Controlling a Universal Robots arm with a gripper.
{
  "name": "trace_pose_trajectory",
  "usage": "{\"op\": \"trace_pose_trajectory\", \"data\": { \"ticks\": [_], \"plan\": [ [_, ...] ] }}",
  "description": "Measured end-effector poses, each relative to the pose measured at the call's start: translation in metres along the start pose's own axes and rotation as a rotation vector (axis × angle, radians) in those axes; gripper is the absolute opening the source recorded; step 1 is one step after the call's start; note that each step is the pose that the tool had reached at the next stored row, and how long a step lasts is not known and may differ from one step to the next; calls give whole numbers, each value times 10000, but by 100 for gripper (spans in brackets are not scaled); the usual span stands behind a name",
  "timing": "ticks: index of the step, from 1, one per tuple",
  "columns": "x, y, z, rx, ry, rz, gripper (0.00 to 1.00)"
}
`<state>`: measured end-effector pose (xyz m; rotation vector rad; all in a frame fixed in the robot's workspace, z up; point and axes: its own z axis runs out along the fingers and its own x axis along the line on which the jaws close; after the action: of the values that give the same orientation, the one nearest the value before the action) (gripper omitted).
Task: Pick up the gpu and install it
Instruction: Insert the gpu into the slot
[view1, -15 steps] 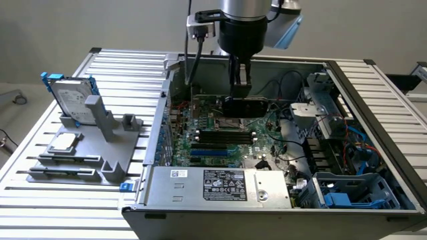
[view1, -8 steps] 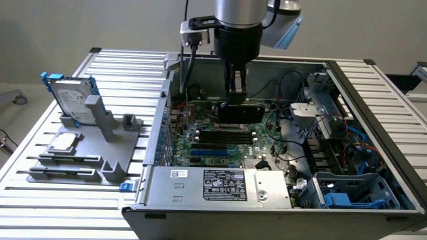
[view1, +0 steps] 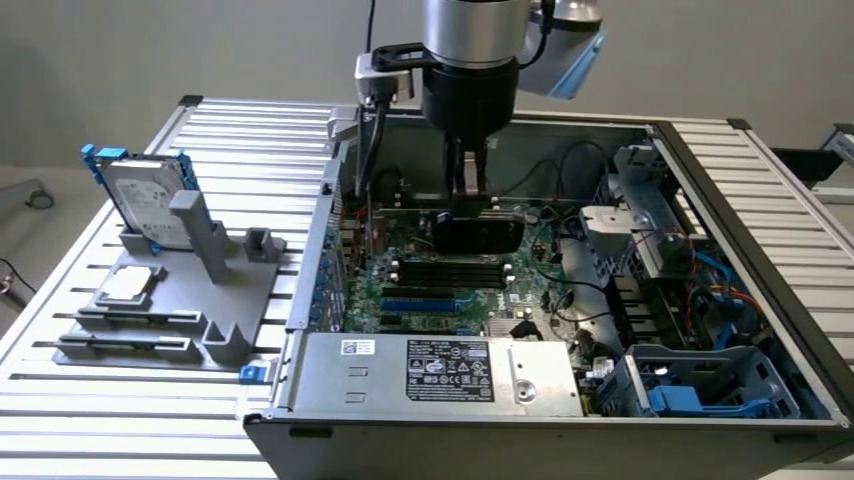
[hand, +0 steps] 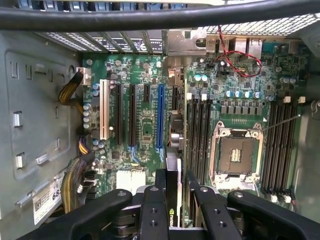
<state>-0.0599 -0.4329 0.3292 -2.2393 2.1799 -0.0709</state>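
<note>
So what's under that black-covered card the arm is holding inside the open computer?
Under the black-covered green card, held in the gripper, lies the green motherboard with its long blue slot. The patch directly beneath the card is covered.

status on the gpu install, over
Gripper jaws shut on gpu. Gpu held above motherboard, inside open case, not seated. No cable seen under the card.
</note>
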Motion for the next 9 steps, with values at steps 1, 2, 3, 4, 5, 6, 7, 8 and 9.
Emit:
{"op": "trace_pose_trajectory", "data": {
  "ticks": [1, 2, 3, 4, 5, 6, 7, 8, 9],
  "plan": [
    [0, 2, 5, 0, 1, 1, 27],
    [0, 5, 11, 0, 0, 1, 27],
    [0, 9, 16, 0, 1, 2, 27],
    [0, 10, 18, -1, 2, 1, 27],
    [0, 10, 19, -1, 3, -1, 27],
    [-1, 10, 21, 0, 0, -2, 27],
    [-1, 10, 20, 0, 0, -2, 27],
    [0, 11, 20, 0, 0, -1, 27],
    [-1, 11, 20, 0, 0, -1, 27]
  ]
}}
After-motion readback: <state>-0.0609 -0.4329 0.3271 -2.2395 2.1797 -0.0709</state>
